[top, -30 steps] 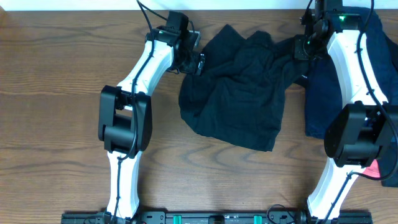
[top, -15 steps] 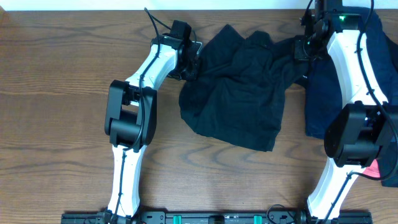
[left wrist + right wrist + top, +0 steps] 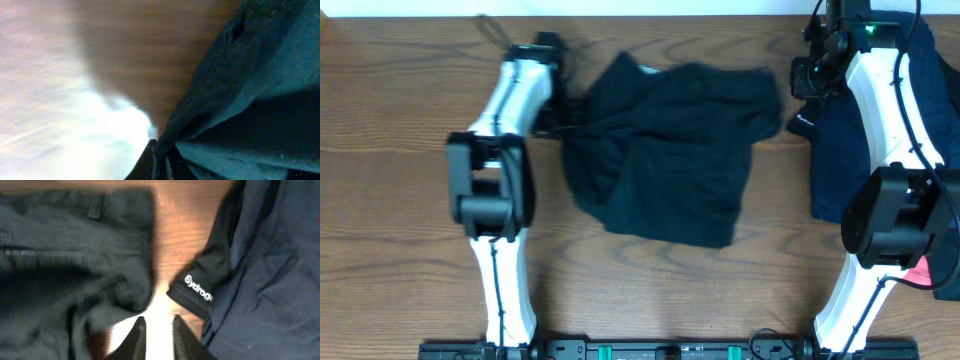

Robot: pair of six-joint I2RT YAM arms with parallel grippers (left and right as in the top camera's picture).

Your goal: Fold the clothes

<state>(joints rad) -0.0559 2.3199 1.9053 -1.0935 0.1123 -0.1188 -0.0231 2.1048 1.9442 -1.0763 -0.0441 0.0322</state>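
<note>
Lying beside black T-shirt, navy sleeve (image 3: 197,292) reads "Sydroge".

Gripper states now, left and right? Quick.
Left gripper: closed, pinching an edge of the black T-shirt.
Right gripper: open, holding nothing.

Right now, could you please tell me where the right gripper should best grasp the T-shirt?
Probably the top right corner of the T-shirt, coming from the right. That sleeve edge lies flat, nearest the open right gripper and opposite the left gripper, which pinches the left edge.
</note>
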